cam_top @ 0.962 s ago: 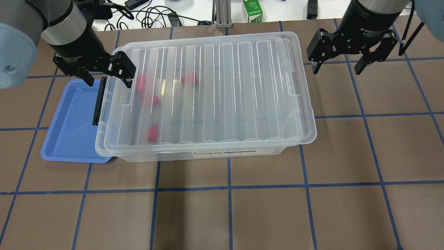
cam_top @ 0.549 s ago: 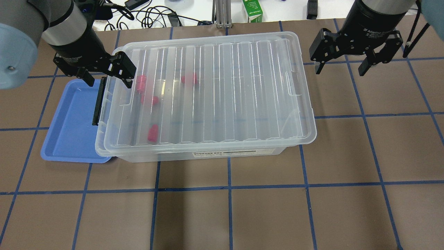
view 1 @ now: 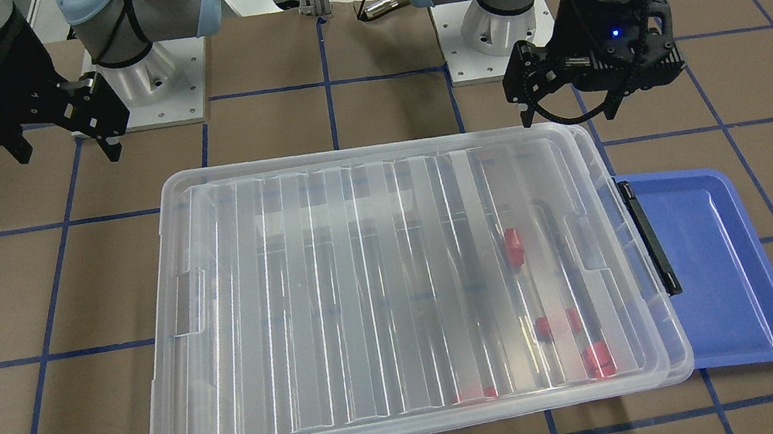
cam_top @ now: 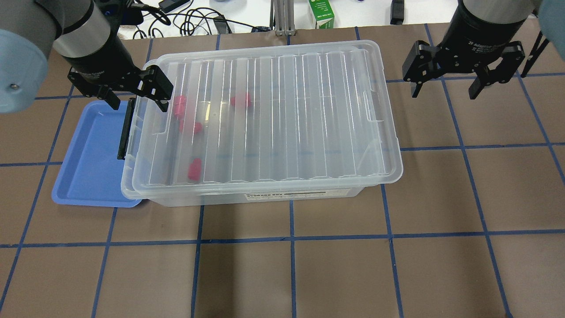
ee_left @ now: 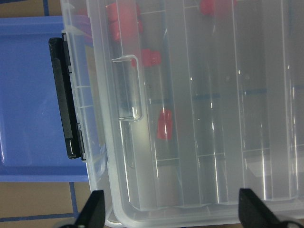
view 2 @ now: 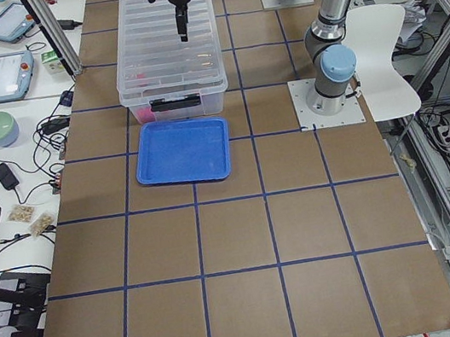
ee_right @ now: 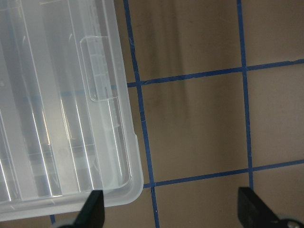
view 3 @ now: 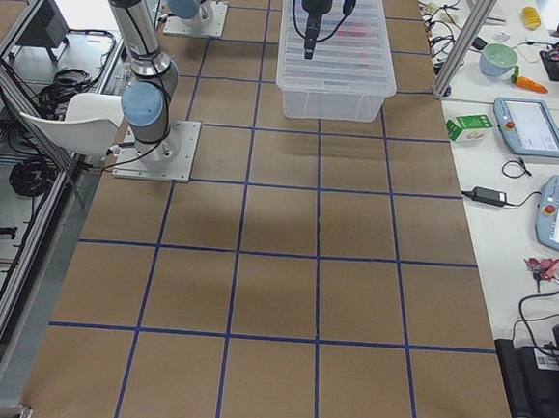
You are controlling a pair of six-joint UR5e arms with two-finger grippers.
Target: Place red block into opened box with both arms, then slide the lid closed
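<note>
The right gripper (cam_top: 445, 93) has drifted a little further from the box (cam_top: 265, 196) toward the table's (cam_top: 309, 265) right edge, while the left gripper (cam_top: 139, 106) hangs where it was. Both sets of jaws stand wide apart and hold nothing. The clear box sits toward the table edge opposite the robot, its left short end with the black bar (cam_top: 126, 130) resting over a blue tray (cam_top: 88, 163). The ribbed lid (cam_top: 282, 115) lies flat on top and covers nearly the whole box, though at the black-bar end a narrow strip of the box's rim shows beyond the lid's edge. Four red blocks (cam_top: 194, 169) lie on the box floor under the lid, all in the half nearer the black bar. The left gripper hovers above that end of the box, by the lid's notch. The right gripper hangs over bare table just beyond the box's other short end, clear of the lid.
</note>
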